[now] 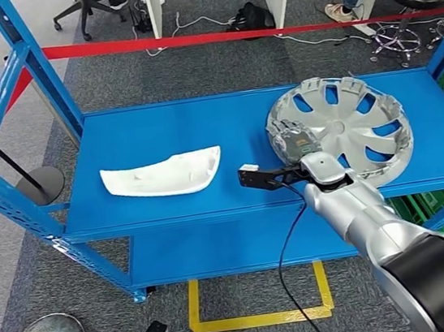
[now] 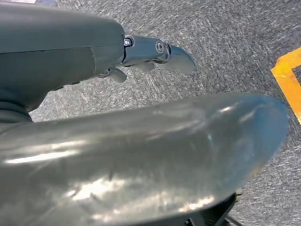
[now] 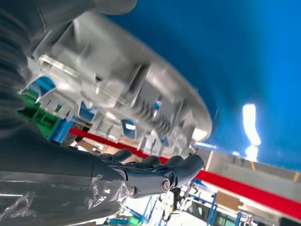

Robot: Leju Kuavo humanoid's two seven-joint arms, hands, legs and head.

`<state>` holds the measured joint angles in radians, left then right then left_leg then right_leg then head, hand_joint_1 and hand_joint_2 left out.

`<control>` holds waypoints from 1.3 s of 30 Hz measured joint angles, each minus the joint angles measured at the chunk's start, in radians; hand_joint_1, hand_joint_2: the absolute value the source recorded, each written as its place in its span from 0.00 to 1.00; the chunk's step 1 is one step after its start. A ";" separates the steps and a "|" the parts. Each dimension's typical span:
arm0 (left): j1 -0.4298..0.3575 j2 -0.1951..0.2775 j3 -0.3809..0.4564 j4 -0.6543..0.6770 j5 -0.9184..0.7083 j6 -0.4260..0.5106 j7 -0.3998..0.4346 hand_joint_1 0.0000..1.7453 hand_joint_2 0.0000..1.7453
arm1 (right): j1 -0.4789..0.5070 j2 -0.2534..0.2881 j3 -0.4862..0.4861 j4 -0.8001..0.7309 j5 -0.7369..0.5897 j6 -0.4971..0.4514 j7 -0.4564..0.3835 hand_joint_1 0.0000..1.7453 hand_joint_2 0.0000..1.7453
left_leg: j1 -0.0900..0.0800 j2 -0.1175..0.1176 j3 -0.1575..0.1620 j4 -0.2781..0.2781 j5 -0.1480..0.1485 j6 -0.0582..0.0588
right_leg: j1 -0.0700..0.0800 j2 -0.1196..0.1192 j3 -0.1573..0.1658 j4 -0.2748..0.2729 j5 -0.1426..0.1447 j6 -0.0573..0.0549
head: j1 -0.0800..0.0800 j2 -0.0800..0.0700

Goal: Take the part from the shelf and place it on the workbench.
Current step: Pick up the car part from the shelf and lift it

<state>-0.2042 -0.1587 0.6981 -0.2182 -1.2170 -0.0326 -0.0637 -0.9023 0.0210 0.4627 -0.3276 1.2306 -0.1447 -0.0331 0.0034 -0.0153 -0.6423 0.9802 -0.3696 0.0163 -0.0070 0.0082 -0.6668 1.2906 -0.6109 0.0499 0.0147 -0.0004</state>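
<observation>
Now, right hand (image 1: pixel 293 142): my fingers lie on the near left rim of the hubcap (image 1: pixel 341 126); a firm grip I cannot tell.
Hubcap: right of frame, on the blue shelf (image 1: pixel 153 134).
Left hand (image 2: pixel 156 52): fingers straight, holding nothing.

Silver spoked hubcap (image 1: pixel 345 127) lies inner-side up on the blue shelf (image 1: pixel 160 133).

Silver hubcap (image 1: pixel 347 129), white part (image 1: pixel 162 175), blue shelf (image 1: pixel 202 128), red tape (image 1: pixel 239 33), yellow floor marking (image 1: pixel 261 318).
</observation>
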 joint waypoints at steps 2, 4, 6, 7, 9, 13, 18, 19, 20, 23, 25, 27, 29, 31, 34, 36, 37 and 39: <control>0.001 0.000 0.000 0.000 0.000 0.000 0.000 0.00 0.00 | -0.002 0.000 -0.002 0.000 0.000 -0.001 0.001 0.00 1.00 | -0.002 -0.005 0.013 0.000 -0.008 -0.003 | 0.001 0.000 0.023 -0.105 0.097 -0.005 | 0.000 0.000; -0.002 0.000 0.000 0.000 -0.001 0.000 0.000 0.00 0.00 | -0.013 -0.001 -0.003 0.000 0.000 -0.002 0.001 0.00 1.00 | -0.006 -0.006 0.018 0.003 -0.013 -0.009 | 0.004 0.001 0.063 -0.225 0.171 -0.008 | 0.000 0.000; -0.004 0.001 0.000 0.000 -0.001 0.000 0.000 0.00 0.00 | -0.021 -0.001 -0.004 -0.001 0.000 -0.002 0.001 0.00 1.00 | -0.010 -0.007 0.014 0.009 -0.013 -0.009 | 0.004 0.003 0.084 -0.273 0.178 -0.005 | -0.001 0.000; -0.005 0.001 0.000 0.000 -0.001 -0.001 0.000 0.00 0.00 | -0.024 -0.002 -0.004 -0.001 0.000 0.001 0.003 0.00 1.00 | -0.010 -0.007 0.011 0.011 -0.012 -0.005 | 0.003 0.004 0.086 -0.282 0.175 -0.004 | -0.001 0.000; -0.006 0.002 0.000 0.000 -0.001 -0.001 0.000 0.00 0.00 | -0.032 -0.002 -0.004 -0.003 0.002 0.021 0.015 0.00 1.00 | -0.011 -0.005 0.011 0.008 -0.009 0.001 | 0.004 0.008 0.084 -0.285 0.174 -0.004 | -0.002 0.000; -0.012 0.002 -0.001 0.000 -0.001 -0.001 0.001 0.00 0.00 | -0.049 -0.004 -0.008 -0.001 0.015 0.101 0.099 0.00 1.00 | -0.008 -0.003 0.014 -0.002 -0.004 -0.007 | 0.007 0.013 0.082 -0.284 0.175 -0.012 | -0.002 0.000; -0.013 0.001 -0.010 0.000 -0.005 -0.001 0.005 0.00 0.00 | -0.057 -0.020 -0.017 0.007 0.020 0.160 0.188 0.00 1.00 | -0.005 -0.003 0.014 -0.005 -0.001 -0.024 | 0.009 0.011 0.081 -0.283 0.176 -0.018 | -0.001 0.000; -0.013 0.001 -0.012 0.000 -0.006 -0.001 0.006 0.00 0.00 | -0.057 -0.025 -0.020 0.009 0.020 0.165 0.197 0.00 1.00 | -0.005 -0.003 0.014 -0.005 -0.001 -0.026 | 0.009 0.011 0.081 -0.283 0.176 -0.018 | -0.001 0.000; -0.013 0.001 -0.014 0.000 -0.007 -0.001 0.006 0.00 0.00 | -0.058 -0.030 -0.023 0.010 0.020 0.168 0.204 0.00 1.00 | -0.005 -0.003 0.014 -0.005 -0.001 -0.027 | 0.009 0.011 0.081 -0.283 0.177 -0.019 | -0.001 0.000; -0.013 0.001 -0.016 0.000 -0.007 -0.001 0.007 0.00 0.00 | -0.058 -0.040 -0.032 0.014 0.020 0.173 0.211 0.00 1.00 | -0.007 -0.003 0.014 -0.005 -0.001 -0.027 | 0.008 0.011 0.081 -0.284 0.179 -0.018 | -0.001 0.000; -0.013 0.001 -0.016 0.000 -0.007 -0.001 0.007 0.00 0.00 | -0.058 -0.044 -0.035 0.017 0.020 0.173 0.212 0.00 1.00 | -0.008 -0.003 0.014 -0.005 0.000 -0.026 | 0.007 0.011 0.082 -0.284 0.180 -0.017 | -0.001 0.000; -0.013 0.001 -0.016 0.000 -0.007 -0.001 0.007 0.00 0.00 | -0.058 -0.046 -0.036 0.019 0.020 0.173 0.212 0.00 1.00 | -0.009 -0.003 0.014 -0.005 0.001 -0.024 | 0.006 0.011 0.082 -0.285 0.182 -0.016 | -0.001 0.000; -0.013 0.001 -0.016 0.000 -0.007 -0.001 0.007 0.00 0.00 | -0.058 -0.048 -0.037 0.019 0.020 0.173 0.212 0.00 1.00 | -0.009 -0.003 0.014 -0.004 0.001 -0.023 | 0.005 0.011 0.082 -0.285 0.182 -0.015 | -0.001 0.000; -0.013 0.001 -0.016 0.000 -0.007 -0.001 0.007 0.00 0.00 | -0.058 -0.048 -0.037 0.020 0.020 0.173 0.212 0.00 1.00 | -0.010 -0.003 0.014 -0.004 0.002 -0.023 | 0.005 0.011 0.082 -0.285 0.183 -0.015 | -0.001 0.000; -0.013 0.001 -0.016 0.000 -0.007 -0.001 0.007 0.00 0.00 | -0.058 -0.049 -0.037 0.020 0.020 0.174 0.214 0.00 1.00 | -0.010 -0.003 0.014 -0.004 0.002 -0.022 | 0.004 0.011 0.082 -0.285 0.184 -0.015 | -0.001 0.000; -0.013 0.001 -0.016 0.000 -0.007 -0.001 0.007 0.00 0.00 | -0.058 -0.051 -0.037 0.020 0.020 0.177 0.220 0.00 1.00 | -0.010 -0.003 0.014 -0.004 0.002 -0.022 | 0.004 0.011 0.082 -0.285 0.184 -0.015 | -0.001 0.000; -0.013 0.001 -0.016 0.000 -0.007 -0.001 0.007 0.00 0.00 | -0.058 -0.052 -0.038 0.020 0.020 0.181 0.225 0.00 1.00 | -0.010 -0.003 0.014 -0.004 0.002 -0.022 | 0.004 0.011 0.082 -0.285 0.184 -0.015 | -0.001 0.000; -0.013 0.001 -0.016 0.000 -0.007 -0.001 0.008 0.00 0.00 | -0.058 -0.055 -0.041 0.020 0.023 0.193 0.242 0.00 1.00 | -0.010 -0.003 0.014 -0.004 0.002 -0.022 | 0.004 0.011 0.082 -0.285 0.184 -0.015 | -0.001 0.000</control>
<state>-0.2173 -0.1575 0.6817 -0.2182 -1.2244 -0.0340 -0.0561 -0.9607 -0.0336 0.4216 -0.3074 1.2536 0.0486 0.2085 -0.0062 -0.0183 -0.6287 0.9763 -0.3671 -0.0059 -0.0025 0.0188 -0.5852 1.0056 -0.4272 0.0351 0.0134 -0.0004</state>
